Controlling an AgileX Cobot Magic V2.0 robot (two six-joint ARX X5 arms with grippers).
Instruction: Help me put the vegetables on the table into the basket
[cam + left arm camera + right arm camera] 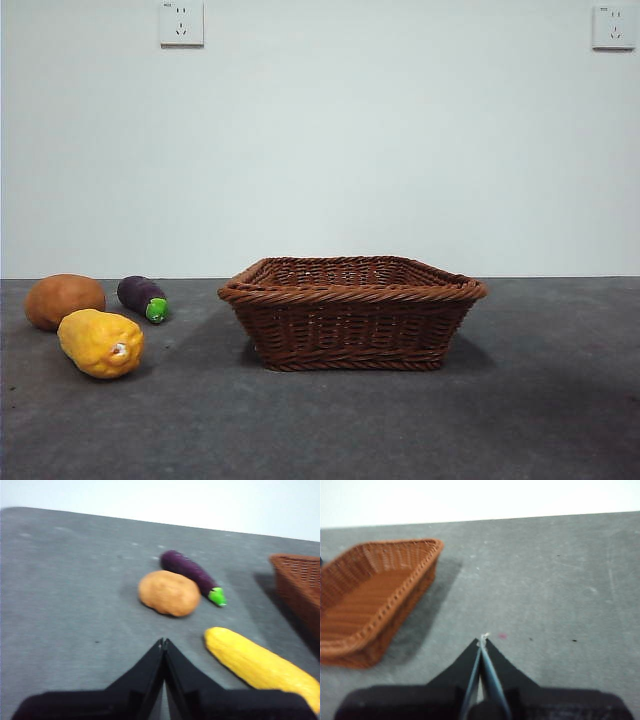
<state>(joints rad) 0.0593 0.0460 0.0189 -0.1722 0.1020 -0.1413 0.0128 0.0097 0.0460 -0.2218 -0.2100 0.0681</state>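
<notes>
Three vegetables lie on the dark grey table [520,420] at the left of the front view: a brown potato [64,300], a bumpy yellow-orange one [100,343] nearest the camera, and a purple eggplant [143,297] with a green cap. The brown wicker basket [352,312] stands in the middle, with nothing showing inside. My left gripper [163,642] is shut and hovers short of the potato [169,593], with the eggplant [192,575] behind it and the yellow one [260,665] beside it. My right gripper [483,639] is shut over bare table beside the basket [370,600].
A white wall with two sockets [181,22] runs behind the table. Neither arm shows in the front view.
</notes>
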